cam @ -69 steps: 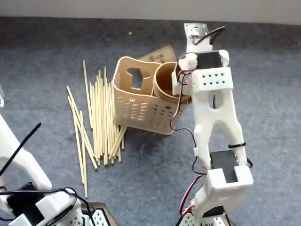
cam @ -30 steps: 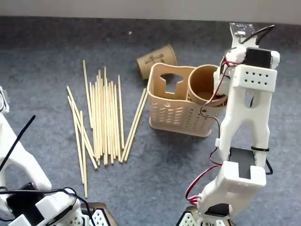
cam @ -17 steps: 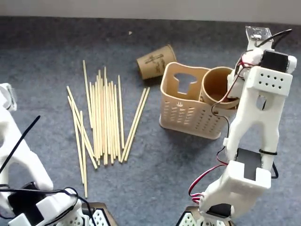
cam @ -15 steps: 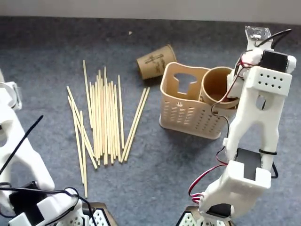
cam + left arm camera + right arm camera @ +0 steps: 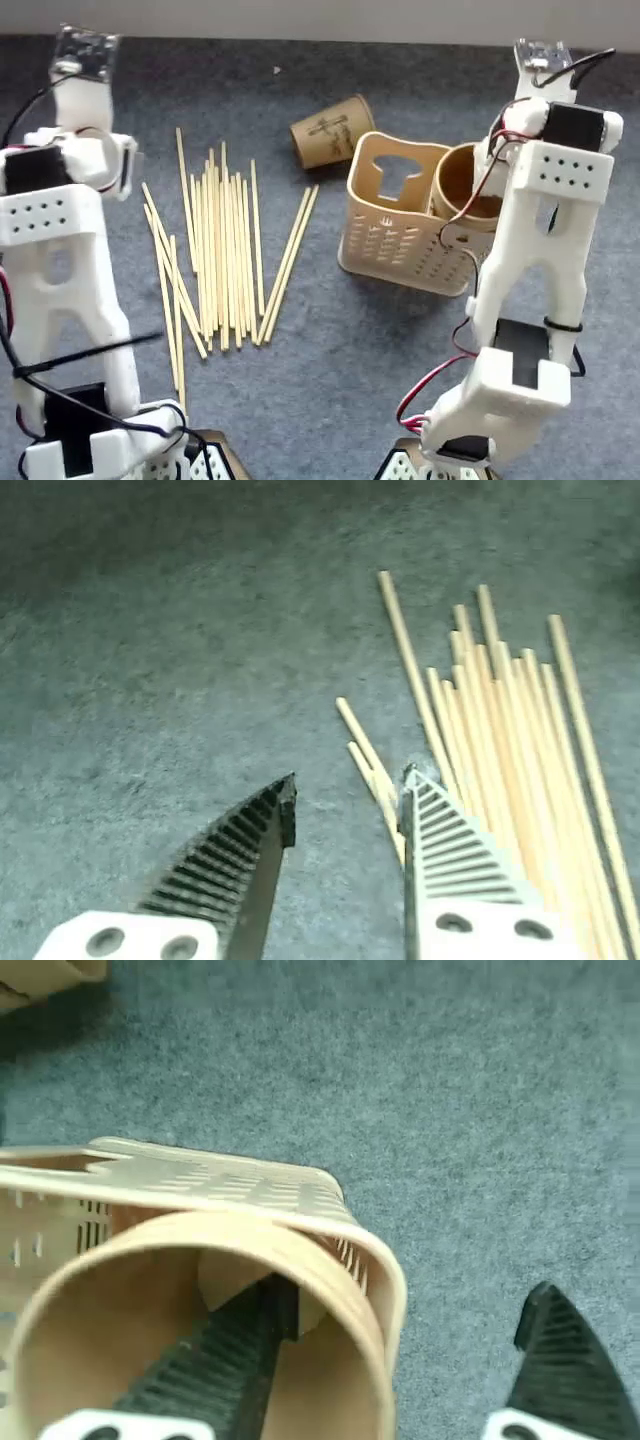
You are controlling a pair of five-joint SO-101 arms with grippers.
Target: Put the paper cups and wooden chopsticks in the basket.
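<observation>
The cream perforated plastic basket [image 5: 400,235] stands on the grey carpeted table [image 5: 330,400], right of centre and toward the far edge. A handle cut-out [image 5: 392,172] pierces its far wall.

One brown paper cup [image 5: 462,185] sits in the basket's right end, mouth upward, with its rim above the basket's rim. In the right wrist view the cup rim [image 5: 215,1228] lies against the basket's wall [image 5: 200,1178].

A second brown paper cup [image 5: 332,130] lies on its side on the table, just beside the basket's far-left corner. Contact between the two cannot be determined.

The pale wooden chopsticks [image 5: 215,250] lie loose on the table left of the basket, roughly parallel. The two nearest the basket lie at an angle, apart from it.

The right gripper [image 5: 412,1305] is over the basket's right end. Its fingers are spread wide: one is inside the cup's mouth, the other outside the basket over the carpet. The white right arm [image 5: 545,200] stands along the right edge.

The left gripper [image 5: 345,800] is above the table at the chopsticks' far ends [image 5: 480,680], its fingers moderately parted and holding nothing. One fingertip [image 5: 425,805] overlaps the outermost sticks. The white left arm [image 5: 60,220] stands along the left edge.
</observation>
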